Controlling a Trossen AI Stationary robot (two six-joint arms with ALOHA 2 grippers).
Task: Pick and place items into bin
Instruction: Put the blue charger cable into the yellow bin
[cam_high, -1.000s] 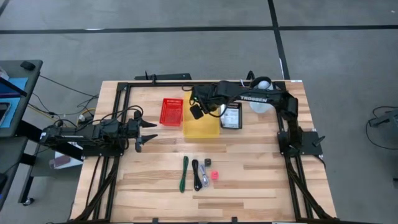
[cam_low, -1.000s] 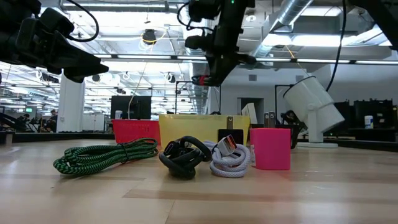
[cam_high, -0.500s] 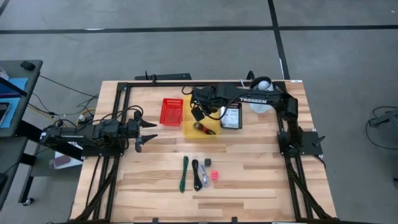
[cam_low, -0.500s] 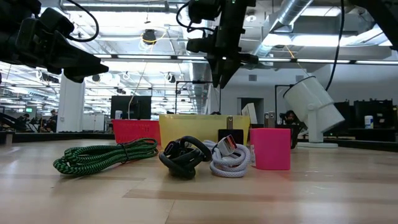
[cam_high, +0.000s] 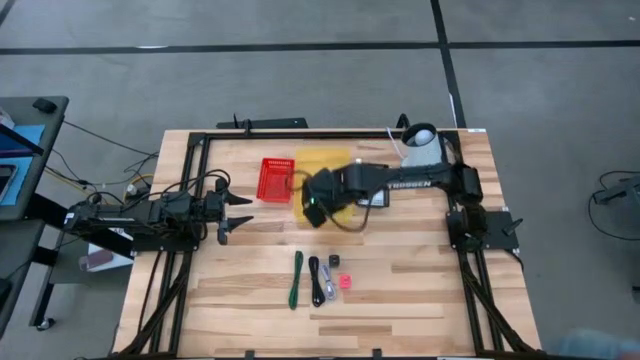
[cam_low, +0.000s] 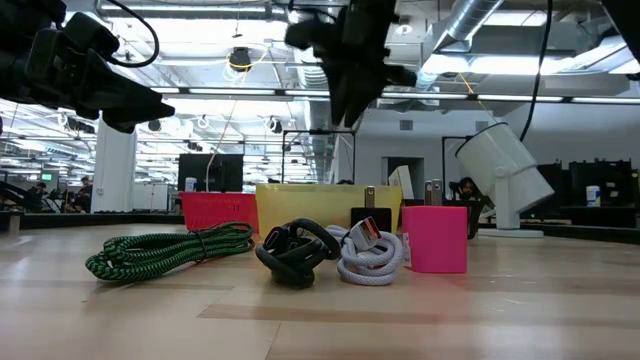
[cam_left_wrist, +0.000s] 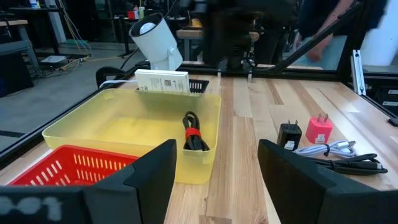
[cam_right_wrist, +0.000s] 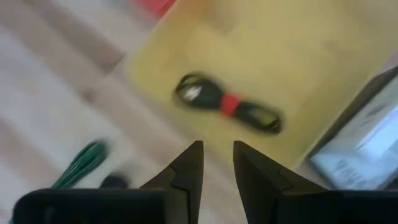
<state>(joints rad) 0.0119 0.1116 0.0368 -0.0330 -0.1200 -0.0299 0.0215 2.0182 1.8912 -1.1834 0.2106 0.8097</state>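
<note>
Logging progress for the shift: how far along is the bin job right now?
One item is done: the black-and-red cable lies in the yellow bin. Nothing is in hand; the right gripper hangs empty above the bin's edge. Left on the table: green cable, black cable, white cable, black plug, pink plug.

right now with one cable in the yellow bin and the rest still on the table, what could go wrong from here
1. The black cable and white cable lie close together, so grabbing one may drag the other.
2. The pink plug sits right beside them; the right gripper may knock it when descending.
3. The green cable is a loose bundle and may slip or trail over the rim of the yellow bin.
</note>
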